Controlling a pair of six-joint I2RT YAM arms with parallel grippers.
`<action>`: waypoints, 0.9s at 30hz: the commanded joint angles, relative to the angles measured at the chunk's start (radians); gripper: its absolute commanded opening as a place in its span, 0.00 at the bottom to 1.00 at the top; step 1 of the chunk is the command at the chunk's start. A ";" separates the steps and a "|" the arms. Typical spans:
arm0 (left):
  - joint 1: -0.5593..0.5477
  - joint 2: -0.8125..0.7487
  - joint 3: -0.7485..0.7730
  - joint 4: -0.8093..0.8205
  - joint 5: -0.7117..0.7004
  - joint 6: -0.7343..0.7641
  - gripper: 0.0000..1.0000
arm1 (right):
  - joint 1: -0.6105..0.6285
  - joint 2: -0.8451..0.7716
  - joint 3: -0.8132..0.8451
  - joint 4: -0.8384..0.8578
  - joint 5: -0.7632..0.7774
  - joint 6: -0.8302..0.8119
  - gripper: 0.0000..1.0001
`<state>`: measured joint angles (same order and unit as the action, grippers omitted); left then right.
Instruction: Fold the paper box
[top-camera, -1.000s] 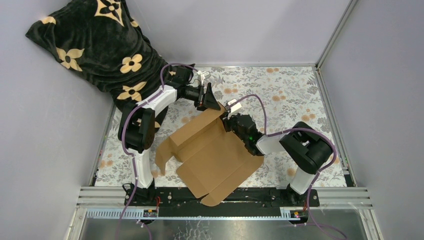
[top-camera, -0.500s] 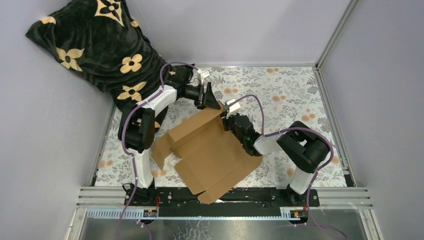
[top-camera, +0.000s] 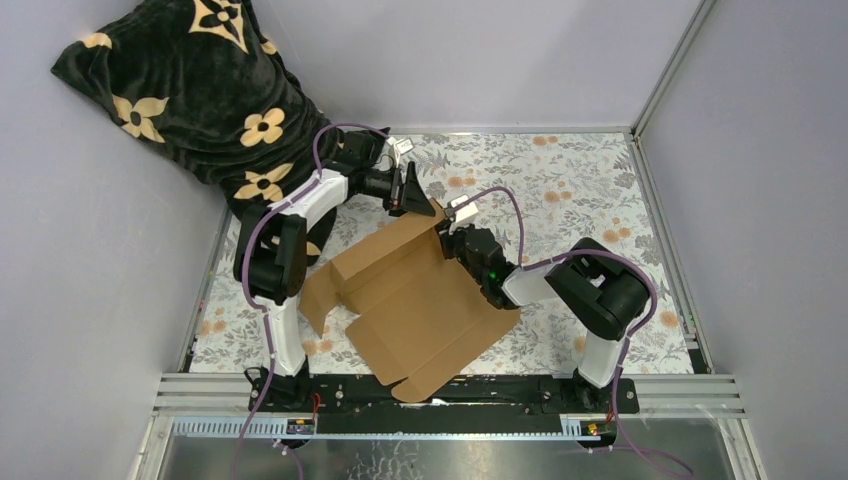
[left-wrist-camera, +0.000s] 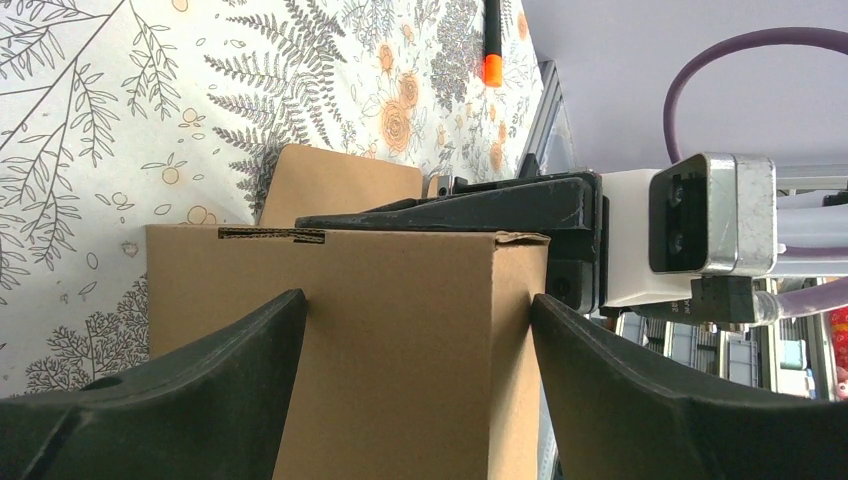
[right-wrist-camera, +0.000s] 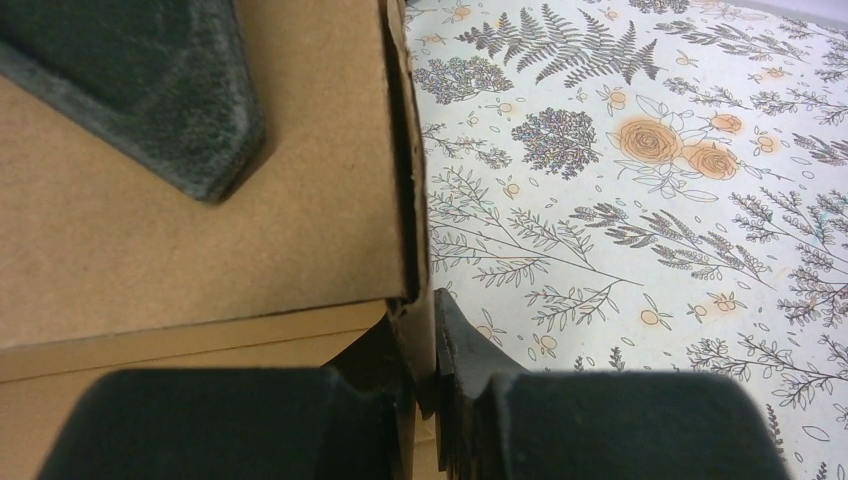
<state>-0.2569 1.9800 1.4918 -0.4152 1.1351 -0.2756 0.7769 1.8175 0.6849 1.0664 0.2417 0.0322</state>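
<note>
My left end effector (left-wrist-camera: 417, 296) is released, with its two fingers spread wide to either side of an upright cardboard panel. I cannot tell whether either finger actually presses on it. My right end effector (right-wrist-camera: 425, 340) is clenched on the thin edge of that raised wall at its far corner, pinching the corrugated board between its fingertips. Both meet at the far end of the paper box (top-camera: 420, 310), which sits in the middle of the counter (top-camera: 580, 190) between my two arms, with its near corner reaching the black rail (top-camera: 520, 392) at my bases. As I judge it, the fold is only partly done. The far wall stands up and a side panel on the left is lifted, so a shallow corner has begun to form. The large near panel lies flat and open, though, and the flaps I can see are not tucked into any slot. The remaining walls have yet to be raised, locked and closed over. A small orange-and-black marker (left-wrist-camera: 492, 45) lies well apart toward the right side of the counter.
</note>
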 joint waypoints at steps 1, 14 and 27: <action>0.001 -0.004 -0.035 -0.096 0.057 -0.003 0.87 | -0.029 0.021 0.037 -0.016 0.069 0.032 0.00; 0.065 -0.078 -0.070 0.104 -0.014 -0.176 0.88 | -0.029 -0.026 0.010 -0.083 0.117 -0.015 0.00; 0.157 -0.120 -0.159 0.288 -0.097 -0.331 0.88 | -0.031 -0.070 -0.011 -0.117 0.099 -0.092 0.00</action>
<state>-0.1116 1.8690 1.3426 -0.2028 1.0924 -0.5560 0.7563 1.7847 0.6903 0.9886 0.3141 -0.0105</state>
